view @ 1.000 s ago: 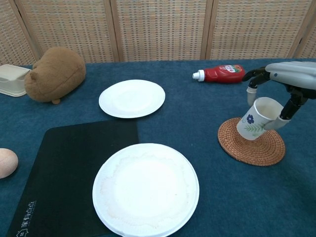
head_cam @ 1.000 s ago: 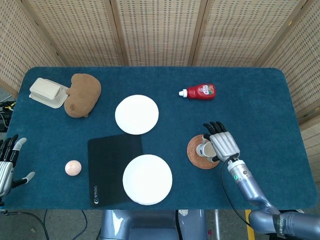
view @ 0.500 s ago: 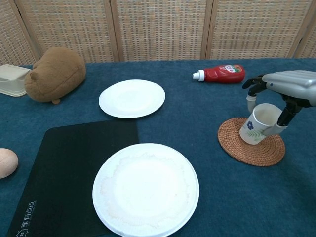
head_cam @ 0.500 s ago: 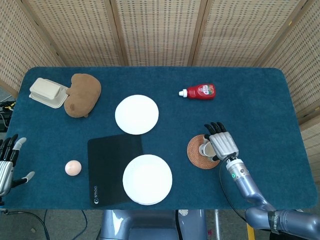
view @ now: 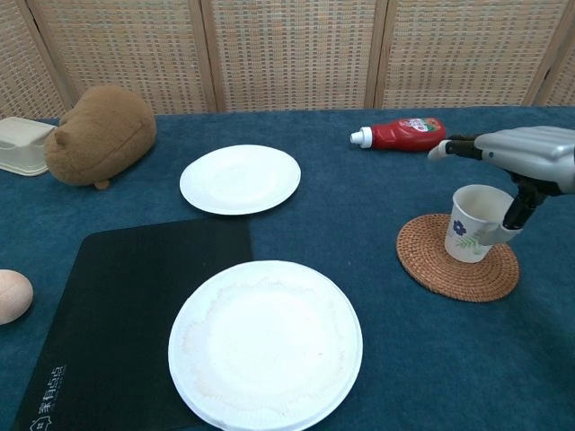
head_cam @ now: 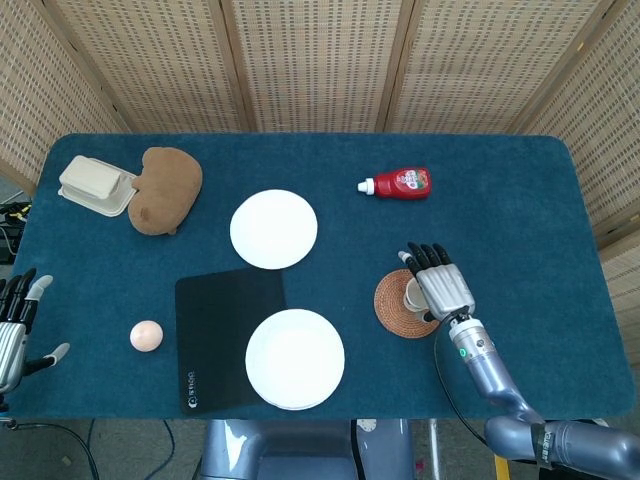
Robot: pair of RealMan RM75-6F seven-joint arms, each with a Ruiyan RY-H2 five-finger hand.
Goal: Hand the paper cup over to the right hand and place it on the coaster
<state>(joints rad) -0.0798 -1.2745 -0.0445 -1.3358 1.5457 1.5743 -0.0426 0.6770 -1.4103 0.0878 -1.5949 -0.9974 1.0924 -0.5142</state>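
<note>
The white paper cup with the blue flower print [view: 473, 235] now stands upright on the round woven rattan coaster [view: 458, 266] — a second ago it was tipped over toward the right and hanging just above the mat, and half a second ago it was only partly righted. The right hand [view: 523, 162] has lowered with it and its upper fingers [view: 454, 147] have straightened out over the rim instead of curling down the cup's far side. The thumb looks to be touching the cup's near wall yet, so I read the hand as opening rather than fully clear; whether any grip is left I cannot tell for sure. From overhead the cup [head_cam: 413, 296] sits inside the coaster's edge [head_cam: 388, 308], toward its right. The left hand [head_cam: 14, 325] waits at the table's left edge, fingers spread, holding nothing. By my reckoning the placing is done — only drawing the hand away without knocking the cup remains
</note>
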